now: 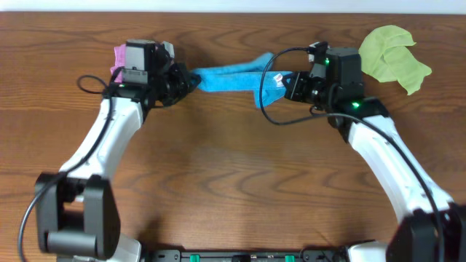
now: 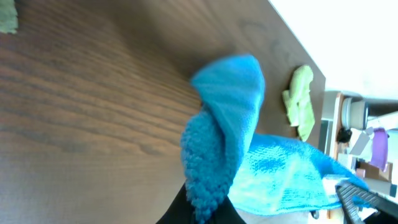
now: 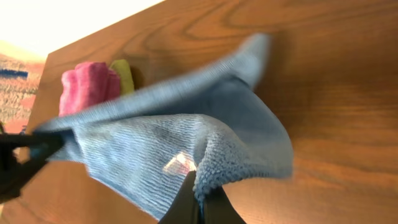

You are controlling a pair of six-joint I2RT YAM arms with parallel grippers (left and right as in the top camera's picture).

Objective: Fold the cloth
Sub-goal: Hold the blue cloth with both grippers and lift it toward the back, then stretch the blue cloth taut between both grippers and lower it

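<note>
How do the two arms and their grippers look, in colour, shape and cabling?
Both the left arm and right arm have white rounded links with black joints and boxy dark wrist housings. The left gripper and right gripper are black. Thin black cables loop beside each wrist; green lights glow on the right one.

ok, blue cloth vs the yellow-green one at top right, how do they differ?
Colour: the blue cloth is sky blue, the yellow-green cloth lime. State: the blue cloth is stretched into a narrow band between the left end effector and right end effector; the yellow-green cloth lies loose and crumpled, untouched. Both are soft cloths.
</note>
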